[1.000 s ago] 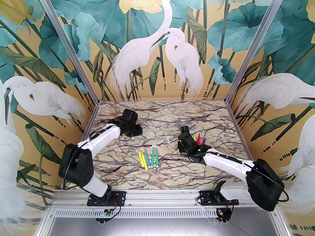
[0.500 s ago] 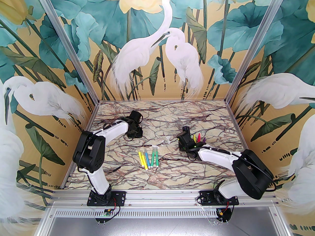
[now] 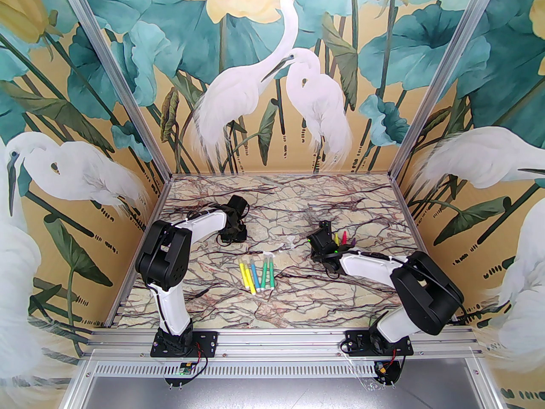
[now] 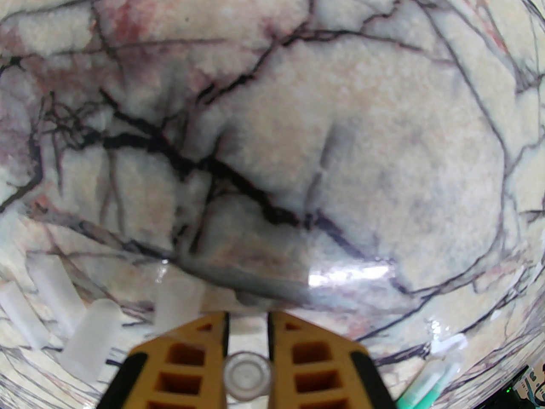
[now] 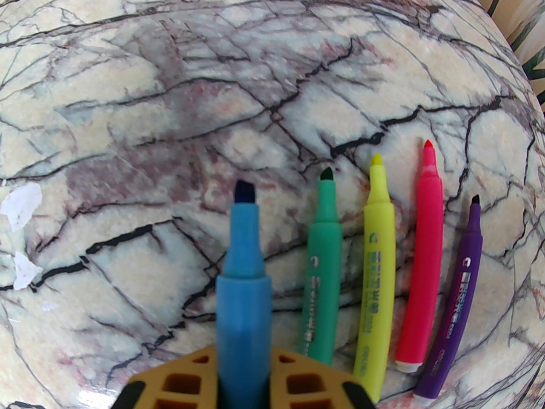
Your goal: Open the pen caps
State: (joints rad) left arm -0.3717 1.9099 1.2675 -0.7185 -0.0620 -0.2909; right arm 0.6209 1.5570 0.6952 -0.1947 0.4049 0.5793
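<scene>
- Marble table [image 3: 298, 309]: my right pincer [image 5: 243, 356] grips a bare blue pen [image 5: 242, 271] beside four uncapped pens [image 5: 321, 271].
- My left pincer [image 4: 248, 326] pinches a clear cap [image 4: 248, 373], near four loose caps [image 4: 91, 339].
- Five middle pens [image 3: 257, 275] look capped, so I judge the task about half done.

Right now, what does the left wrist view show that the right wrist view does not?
Left wrist view: the left gripper shut on a clear pen cap, with loose clear caps lying nearby. Right wrist view: the right gripper shut on an uncapped blue pen, beside uncapped green pen, yellow pen, pink pen and purple pen. Both: yellow fingers over the marble table top.
</scene>
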